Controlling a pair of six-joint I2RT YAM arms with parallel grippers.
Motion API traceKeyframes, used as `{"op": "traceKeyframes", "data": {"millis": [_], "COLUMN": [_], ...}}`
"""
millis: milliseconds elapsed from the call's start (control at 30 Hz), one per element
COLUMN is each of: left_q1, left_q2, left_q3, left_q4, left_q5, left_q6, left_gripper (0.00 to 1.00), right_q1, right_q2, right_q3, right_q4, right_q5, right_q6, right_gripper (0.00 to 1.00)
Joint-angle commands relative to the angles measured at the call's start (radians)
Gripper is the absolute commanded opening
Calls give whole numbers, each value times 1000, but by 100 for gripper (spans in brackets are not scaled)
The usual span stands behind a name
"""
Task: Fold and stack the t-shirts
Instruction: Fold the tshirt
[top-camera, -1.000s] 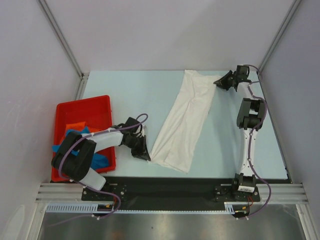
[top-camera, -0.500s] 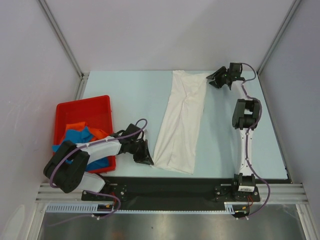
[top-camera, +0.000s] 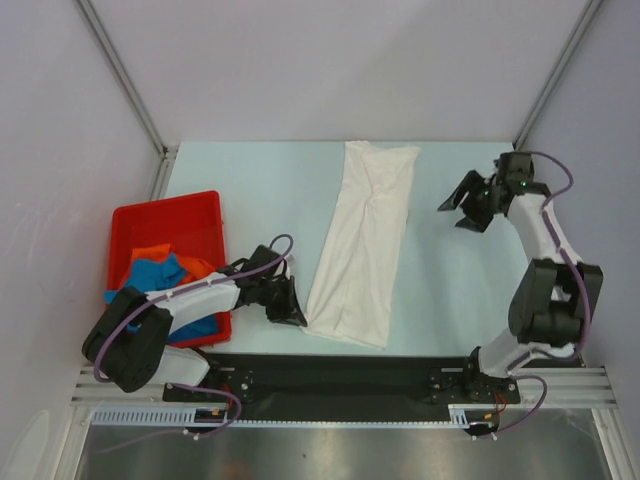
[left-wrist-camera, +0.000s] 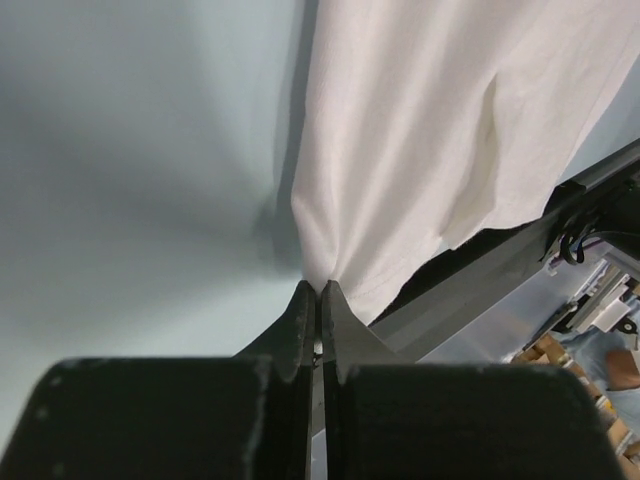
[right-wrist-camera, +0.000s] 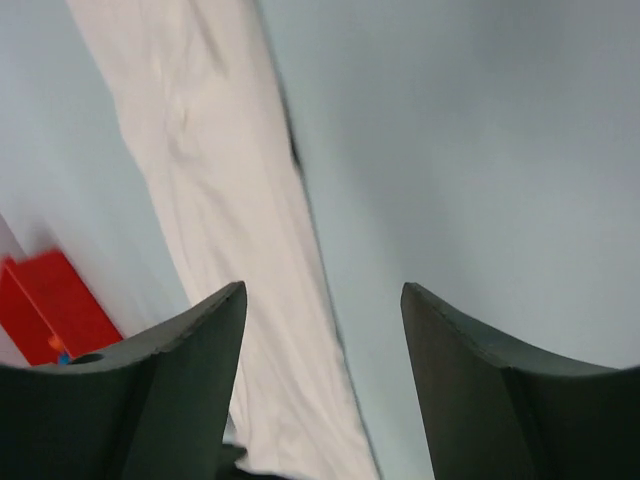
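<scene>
Between the left fingers (left-wrist-camera: 300, 335) sits the white t-shirt's corner (left-wrist-camera: 320, 268)

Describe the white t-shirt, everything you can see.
The white t-shirt is thin, soft-looking cloth, folded into a long wrinkled strip lying flat on the pale table, running from far edge toward the near edge, slightly slanted. The left claw is shut on its near left corner; the right claw hangs open, clear of it.

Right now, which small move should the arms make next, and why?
Probably the left claw should open and release the near corner of the white t-shirt. It is shut on that corner, while the right claw stands open, apart from the cloth, and the shirt lies as a long folded strip on the table.
</scene>
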Motion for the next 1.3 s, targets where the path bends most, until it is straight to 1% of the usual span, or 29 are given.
{"op": "traceKeyframes", "data": {"millis": [0,33,67,100,133,167,200,233,267,333,367,400,433,500,533,600,633,700,733,800,900,1000,1133,1267], "left_q1": [-6,-6,-6,-6,-6,-6,-6,-6,-8,-6,-6,-6,-6,-6,-6,-6,-6,-6,-6,-6,-5,-5,-5,-6], "left_q2": [-56,-60,-60,-60,-57,-57,-57,-53,-48,-30,-28,-30,-31,-51,-60,-100,-114,-110,-97,-32,4,50,53,56], "left_q3": [14,17,18,21,23,24,23,23,23,29,29,24,21,20,21,29,29,26,30,58,57,66,69,77], "left_q4": [-6,-13,-12,-7,-9,-7,-6,3,8,14,16,16,16,-19,-38,-91,-95,-70,-61,-60,-26,-18,-20,-30], "left_q5": [-38,-61,-66,-69,-75,-81,-81,-81,-75,-71,-69,-69,-74,-109,-126,-187,-195,-192,-154,-137,-107,-91,-97,-101], "left_q6": [35,46,50,55,61,64,66,72,76,90,92,93,93,92,92,84,84,96,107,141,165,196,204,214], "left_gripper": [0,0,1,1,2,3,5,8,10,14,16,18,25,33,41,51,60,66,66,65,65,60,58,55], "right_q1": [125,155,188,257,294,325,386,414,440,498,514,523,549,574,603,633,644,663,663,670,681,684,710,755], "right_q2": [-198,-247,-286,-362,-398,-432,-503,-534,-567,-643,-663,-679,-697,-699,-694,-678,-671,-651,-645,-651,-680,-699,-679,-702], "right_q3": [-281,-337,-447,-491,-534,-629,-672,-721,-797,-876,-910,-983,-1011,-1066,-1077,-1105,-1113,-1130,-1136,-1142,-1154,-1172,-1188,-1191], "right_q4": [12,21,31,47,55,69,110,133,155,219,247,306,343,402,419,462,479,520,522,525,506,512,525,506], "right_q5": [-144,-156,-173,-199,-201,-198,-213,-219,-219,-221,-224,-235,-241,-236,-229,-206,-198,-183,-175,-163,-141,-129,-134,-86], "right_q6": [-46,-31,-23,-16,1,45,73,98,142,176,226,251,279,329,340,378,392,417,437,448,466,484,518,550], "right_gripper": [68,65,64,63,61,60,58,54,54,54,54,54,54,54,54,54,54,54,53,52,50,50,46,46]}}
